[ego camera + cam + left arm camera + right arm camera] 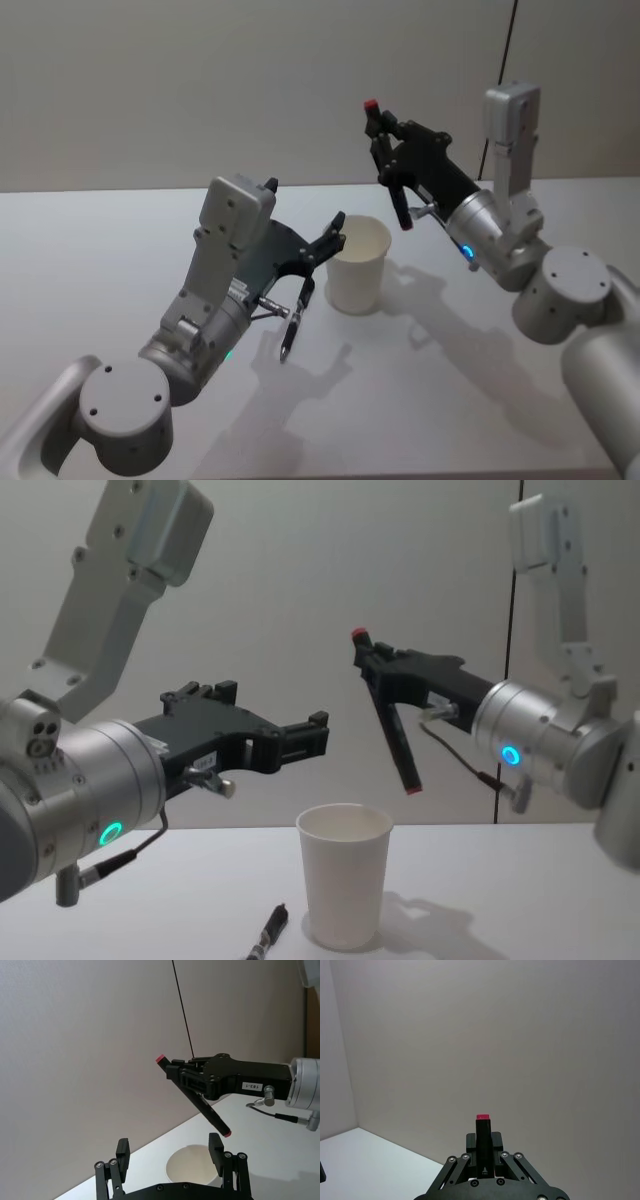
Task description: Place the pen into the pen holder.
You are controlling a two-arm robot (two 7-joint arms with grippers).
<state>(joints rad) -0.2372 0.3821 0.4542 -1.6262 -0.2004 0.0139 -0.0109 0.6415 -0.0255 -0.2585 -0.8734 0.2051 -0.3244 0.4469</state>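
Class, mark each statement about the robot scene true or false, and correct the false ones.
1. The right gripper holds a black pen with red ends. True.
2. That pen already stands inside the paper cup. False: it hangs tilted in the air above the cup, its lower end clear of the rim.
3. The left gripper is shut on the cup. False: its fingers are apart and hold nothing.
4. A second pen lies on the table beside the cup. True.
5. The cup lies on its side. False: it stands upright, mouth up.
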